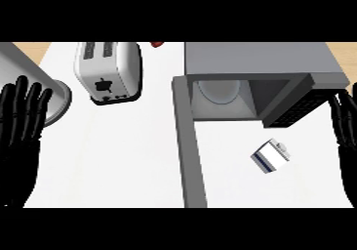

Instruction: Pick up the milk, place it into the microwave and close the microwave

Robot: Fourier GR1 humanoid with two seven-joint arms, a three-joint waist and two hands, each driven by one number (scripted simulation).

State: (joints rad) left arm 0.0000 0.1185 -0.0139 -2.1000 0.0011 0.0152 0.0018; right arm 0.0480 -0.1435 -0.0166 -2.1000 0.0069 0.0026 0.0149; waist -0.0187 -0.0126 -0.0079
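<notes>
**Milk waits by my right hand**

I see one microwave (pixel 282 61) with its door (pixel 190 146) wide open. I see one toaster (pixel 109 73). One small milk (pixel 270 155) lies tilted on the counter (pixel 116 161), in front of the microwave. My right hand (pixel 348 122) is nearer; the milk lies to its left. My left hand (pixel 21 114) rests far away. Both hands are open flat and hold nothing.

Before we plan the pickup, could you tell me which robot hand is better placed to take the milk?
The right robot hand: the milk lies close beside it; the left robot hand is across the counter.
</notes>
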